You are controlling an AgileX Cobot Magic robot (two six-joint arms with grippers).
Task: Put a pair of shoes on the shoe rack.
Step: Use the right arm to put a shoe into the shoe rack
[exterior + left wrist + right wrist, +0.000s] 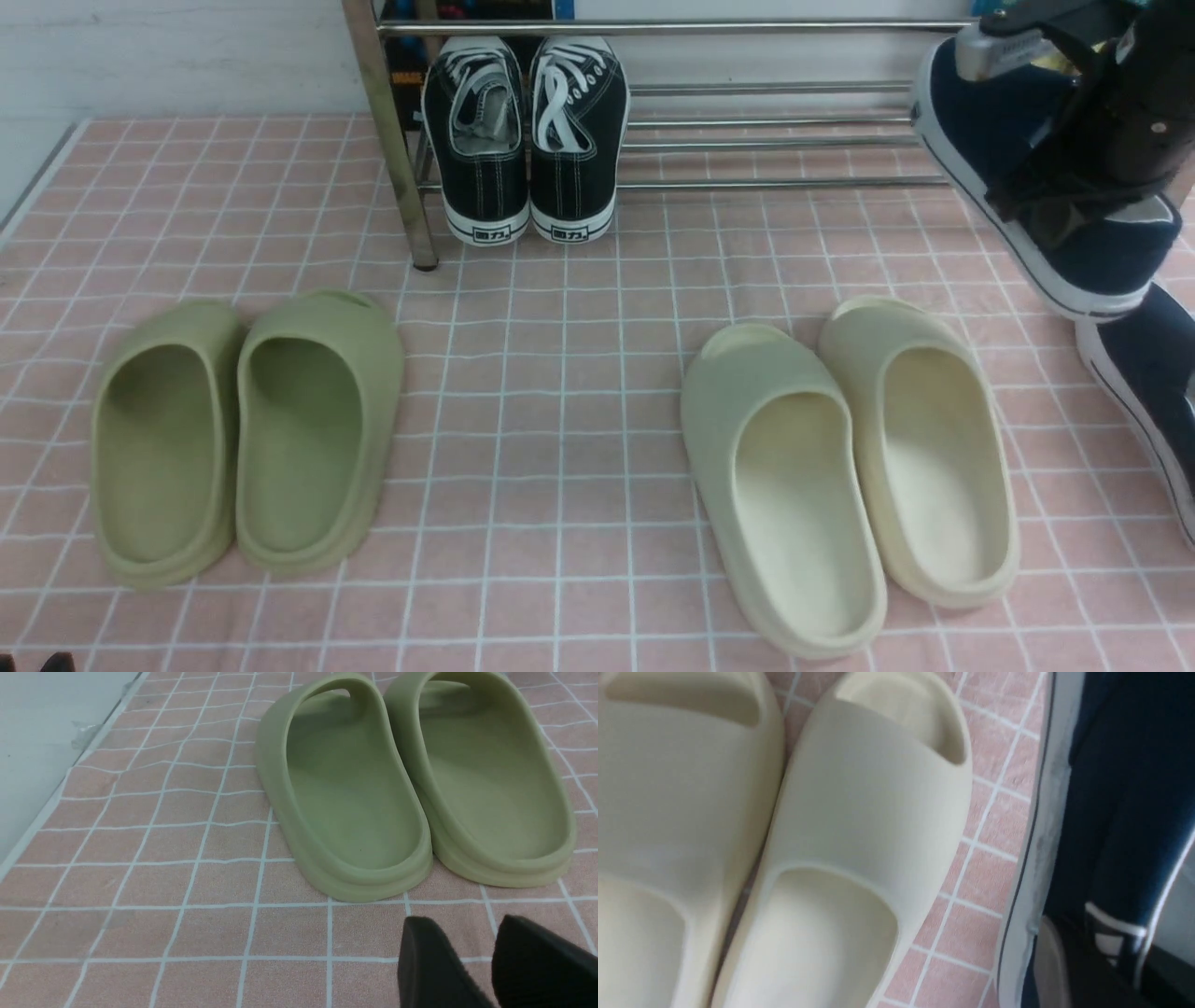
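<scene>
A pink cloth with a white grid (560,373) covers the worktop, lying slightly rippled; at 10 o'clock it ends against a pale strip below a white wall (187,56). At 12 o'clock stands the low shiny steel shoe rack with horizontal bars (775,145). A pair of black lace-up sneakers with white laces (523,140) sits at its 9 o'clock end, heels toward me.

My right tool (1046,191) is clamped on one navy-blue canvas slip-on shoe with a white rubber sole (980,121) at 2 o'clock. The shoe is tilted, toe toward the rack, and I cannot tell whether its heel is clear of the cloth. The second navy slip-on shoe (1158,373) lies on the cloth at 3 o'clock, just beside it.

My left tool (472,952) hangs over bare cloth, its black fingers apart with nothing between them, near the green foam slides (243,439) at 8 o'clock. The cream foam slides (840,467) rest side by side at 5 o'clock.
</scene>
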